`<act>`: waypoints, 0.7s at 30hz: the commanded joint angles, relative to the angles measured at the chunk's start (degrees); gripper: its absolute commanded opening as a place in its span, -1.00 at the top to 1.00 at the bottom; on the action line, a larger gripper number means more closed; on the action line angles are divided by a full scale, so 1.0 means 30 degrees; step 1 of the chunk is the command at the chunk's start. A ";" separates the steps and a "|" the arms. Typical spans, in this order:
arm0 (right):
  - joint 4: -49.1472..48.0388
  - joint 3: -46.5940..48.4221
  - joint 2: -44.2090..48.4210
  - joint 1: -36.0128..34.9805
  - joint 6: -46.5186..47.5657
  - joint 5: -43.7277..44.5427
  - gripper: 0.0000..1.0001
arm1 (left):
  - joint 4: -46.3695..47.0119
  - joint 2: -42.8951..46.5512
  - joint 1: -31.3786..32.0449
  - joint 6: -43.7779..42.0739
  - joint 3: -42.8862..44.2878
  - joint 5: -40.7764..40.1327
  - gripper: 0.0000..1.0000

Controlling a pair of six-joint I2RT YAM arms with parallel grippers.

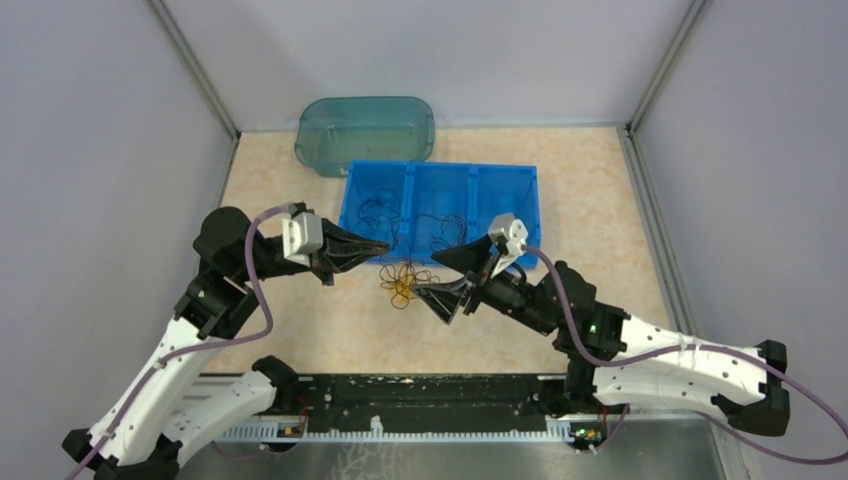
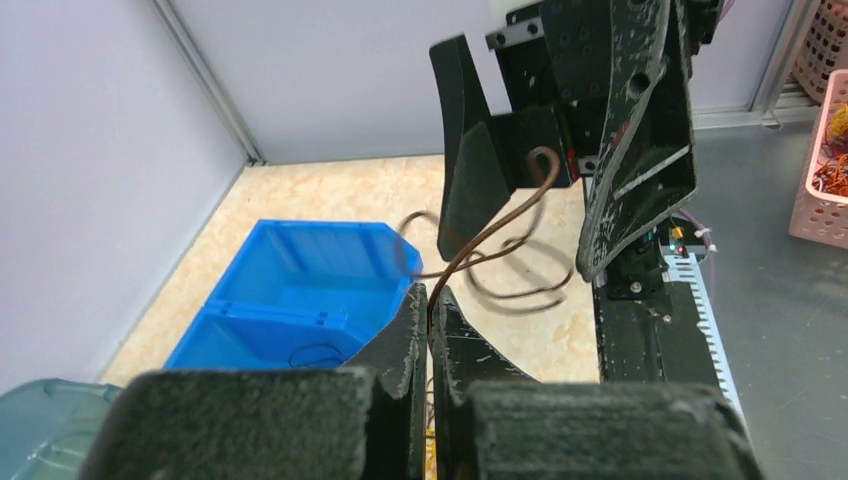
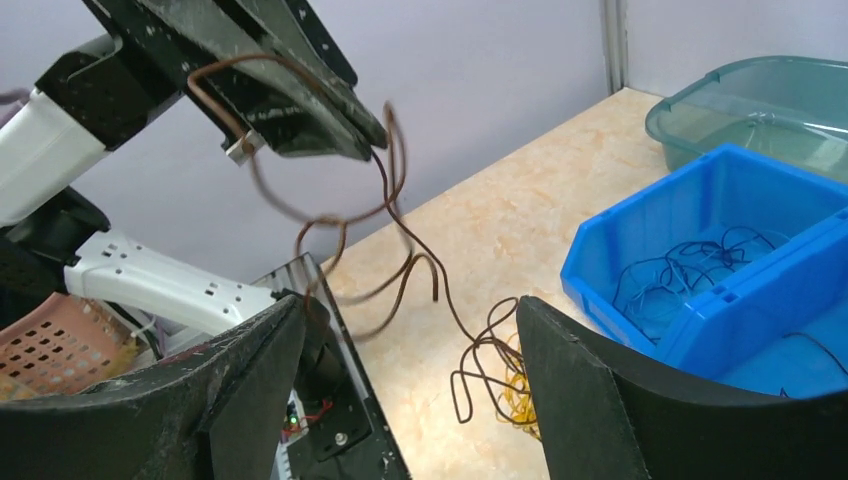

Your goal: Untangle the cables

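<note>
Well, left pincer [image 1: 383, 247] is clamped on a brown cable [image 2: 490, 235]; right pincer [image 1: 432, 276] gapes wide, holding nothing. Risk: the cable's tail looks to trail down into the yellow-orange clump [image 1: 402, 281] on the bench [image 1: 300, 330], so a pull prob drags the whole knot w/ it, or the wire slips out. Clump lies btw both pincers, just near of the blue bin [image 1: 440, 200].
</note>
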State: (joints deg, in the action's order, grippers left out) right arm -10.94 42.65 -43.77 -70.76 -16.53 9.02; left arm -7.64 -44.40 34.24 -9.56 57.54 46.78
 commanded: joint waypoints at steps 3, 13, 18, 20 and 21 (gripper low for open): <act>-0.1464 -0.0576 -0.0212 -0.0118 0.0832 -0.0502 -0.57 | 0.0151 -0.0468 -0.0134 0.0273 0.1426 0.1015 1.00; -0.5267 0.0575 -0.4305 -0.0122 0.1702 -0.1171 -0.49 | 0.0294 -0.1075 -0.0134 0.1250 0.3197 0.1755 1.00; -0.7515 0.0944 -0.6107 -0.0129 0.1624 -0.0843 -0.36 | 0.0492 -0.1267 -0.0134 0.1824 0.3618 0.1885 1.00; -0.8555 0.1098 -0.6726 -0.0118 0.1525 -0.0806 -0.31 | 0.0531 -0.1314 -0.0126 0.2014 0.3724 0.1902 1.00; -0.8770 0.1199 -0.7004 -0.0114 0.1501 -0.0855 -0.30 | 0.0533 -0.1342 -0.0133 0.2067 0.3792 0.1947 1.00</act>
State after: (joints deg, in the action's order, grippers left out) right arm -27.24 42.22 -62.67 -70.76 -12.43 6.39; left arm -7.55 -47.99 34.24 -5.48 66.89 51.07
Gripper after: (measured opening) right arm 0.662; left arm 0.008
